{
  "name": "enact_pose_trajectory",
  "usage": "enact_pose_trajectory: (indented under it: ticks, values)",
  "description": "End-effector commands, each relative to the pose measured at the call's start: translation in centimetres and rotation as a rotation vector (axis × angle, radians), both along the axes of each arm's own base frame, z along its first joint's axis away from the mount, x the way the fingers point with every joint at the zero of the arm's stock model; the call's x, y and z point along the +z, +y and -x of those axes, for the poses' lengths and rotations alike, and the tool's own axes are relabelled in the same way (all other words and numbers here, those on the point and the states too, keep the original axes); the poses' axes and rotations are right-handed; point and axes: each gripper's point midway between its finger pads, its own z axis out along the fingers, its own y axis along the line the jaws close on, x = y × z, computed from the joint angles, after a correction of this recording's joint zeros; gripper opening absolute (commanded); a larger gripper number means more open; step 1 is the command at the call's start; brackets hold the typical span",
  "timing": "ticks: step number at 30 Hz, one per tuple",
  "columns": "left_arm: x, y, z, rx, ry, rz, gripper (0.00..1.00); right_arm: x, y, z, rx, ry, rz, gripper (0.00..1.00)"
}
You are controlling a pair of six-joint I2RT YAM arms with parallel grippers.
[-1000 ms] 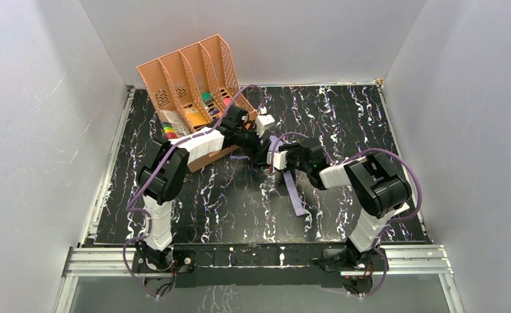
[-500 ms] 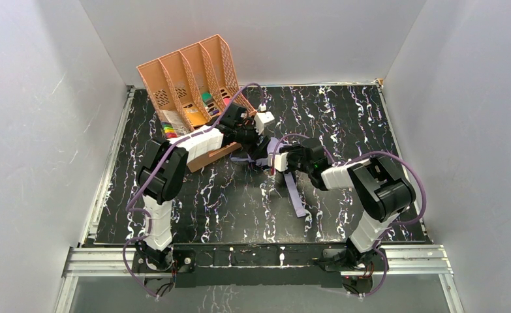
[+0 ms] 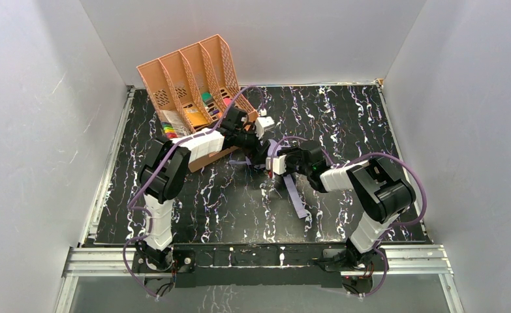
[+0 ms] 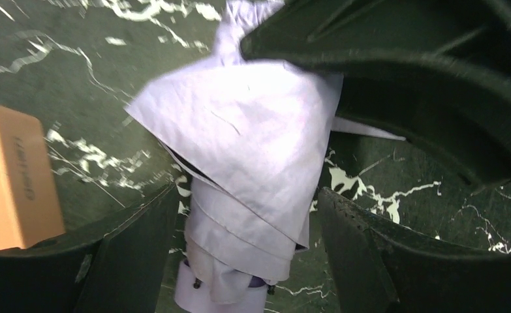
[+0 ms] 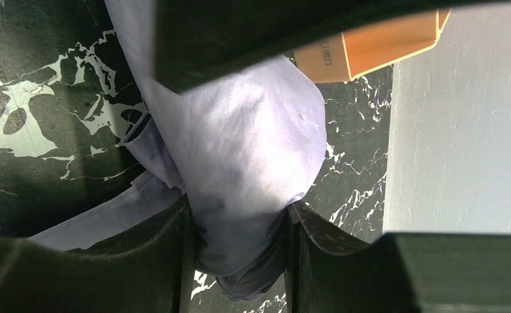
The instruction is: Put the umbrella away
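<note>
The left pincer (image 4: 246, 222) is back down, apart around the umbrella (image 4: 239, 143). The right pincer (image 5: 236, 228) stays clamped on it, so folding can start.

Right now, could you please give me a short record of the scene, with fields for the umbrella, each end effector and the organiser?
umbrella: pale lavender fabric, bunched, between both arms
left end effector: open, fingers either side of the fabric, gaps showing
right end effector: shut on the umbrella
strap: trails toward the near edge
file organiser: peach, far left of the table
</note>
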Motion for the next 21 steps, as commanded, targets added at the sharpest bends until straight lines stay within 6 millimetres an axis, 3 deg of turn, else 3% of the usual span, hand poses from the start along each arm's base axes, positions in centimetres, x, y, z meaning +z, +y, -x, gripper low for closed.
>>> enact_pose_trajectory:
  ticks: [1,4,9,14,18,21]
  values:
    - [-1.6,1.0,2.0,-0.023,0.061,-0.019,0.76,-4.9,-0.8,4.1,0.044,0.185,0.080,0.13]
    - [-3.5,2.1,2.8,-0.013,0.093,-0.080,0.75,-4.7,-0.7,4.0,0.043,0.180,0.074,0.13]
    - [-5.0,3.2,2.8,0.023,0.092,-0.139,0.69,-4.2,-0.6,3.9,0.036,0.174,0.055,0.13]
    - [-5.7,3.2,2.1,0.059,0.109,-0.158,0.44,-3.5,-0.3,3.7,0.039,0.170,0.034,0.13]
    - [-6.2,3.2,2.0,0.074,0.131,-0.175,0.17,-2.8,0.0,3.7,0.038,0.175,0.010,0.15]
    - [-6.8,3.6,2.0,0.096,0.129,-0.213,0.03,-1.9,0.4,3.6,0.026,0.190,-0.028,0.25]
